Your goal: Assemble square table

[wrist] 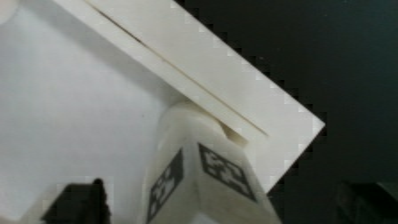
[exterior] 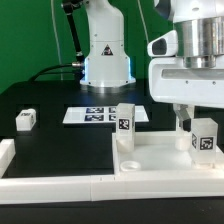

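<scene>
The white square tabletop [exterior: 165,160] lies at the exterior view's front right, and its corner fills the wrist view [wrist: 71,100]. One tagged leg [exterior: 125,122] stands upright at its far left corner. A second tagged leg [exterior: 205,136] stands at its right side and also shows in the wrist view [wrist: 205,175]. My gripper [exterior: 200,120] hangs over this second leg. In the wrist view the gripper [wrist: 222,205] is open: the leg stands between the two dark fingers [wrist: 80,200] with a gap on each side. A loose leg block [exterior: 25,120] lies on the black table at the exterior view's left.
The marker board [exterior: 98,115] lies flat behind the tabletop, in front of the robot base [exterior: 105,60]. White border rails [exterior: 50,185] run along the front and the left edge of the work area.
</scene>
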Tool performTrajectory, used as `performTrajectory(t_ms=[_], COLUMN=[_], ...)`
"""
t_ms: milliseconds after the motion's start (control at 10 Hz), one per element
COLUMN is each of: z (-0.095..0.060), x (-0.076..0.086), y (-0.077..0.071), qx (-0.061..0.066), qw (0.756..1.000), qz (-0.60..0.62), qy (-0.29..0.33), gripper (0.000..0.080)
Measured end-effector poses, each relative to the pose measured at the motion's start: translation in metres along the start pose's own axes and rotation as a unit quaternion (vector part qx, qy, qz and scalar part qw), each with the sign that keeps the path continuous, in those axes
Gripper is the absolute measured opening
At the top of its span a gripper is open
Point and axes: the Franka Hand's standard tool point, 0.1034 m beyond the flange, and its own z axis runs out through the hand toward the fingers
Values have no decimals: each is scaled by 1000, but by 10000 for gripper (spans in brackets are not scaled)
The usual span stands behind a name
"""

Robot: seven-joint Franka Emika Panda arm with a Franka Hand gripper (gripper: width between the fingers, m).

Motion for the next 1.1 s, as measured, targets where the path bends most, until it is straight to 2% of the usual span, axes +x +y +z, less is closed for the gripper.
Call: performTrajectory(t_ms=[300,400,500,700,900,1000,1100], z=[2,3,3,3,3,4,4], x=[0,-1,0,0,0,0,0], y=[1,-1,-1,0,0,1,2], qx=[-3,-13,-15,-14,-14,-14,-13], qw=[991,974,961,962,963,976,982], qz=[-135,-225,-276,-272,-268,-215,-188], qy=[1,12,13,11,11,10,10], gripper=[648,648,648,648,388,294,294])
